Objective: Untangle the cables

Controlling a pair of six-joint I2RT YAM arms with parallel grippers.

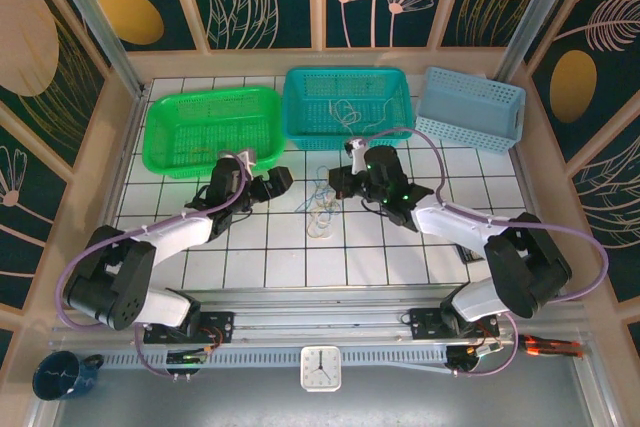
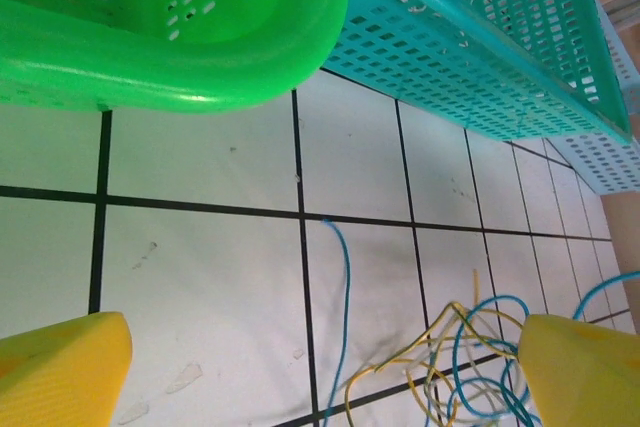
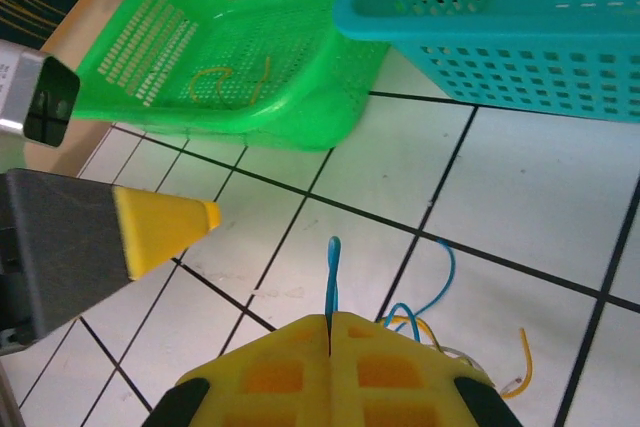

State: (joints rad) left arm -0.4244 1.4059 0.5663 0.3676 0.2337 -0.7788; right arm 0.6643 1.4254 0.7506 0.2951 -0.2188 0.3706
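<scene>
right gripper (image 3: 330,321): fingers together, clamped on a light blue cable (image 3: 332,272)
left gripper (image 2: 320,372): fingers wide apart, tangled cables (image 2: 470,367) lying loose on the table beyond them

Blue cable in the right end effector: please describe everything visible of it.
The blue cable is a thin, light blue wire, seemingly plastic-coated. The right end effector is shut on it: a short folded loop stands nearly straight out of the seam between its yellow fingers, over the white tiled table. Whether the blue loop nearby is the same cable cannot be told.
</scene>
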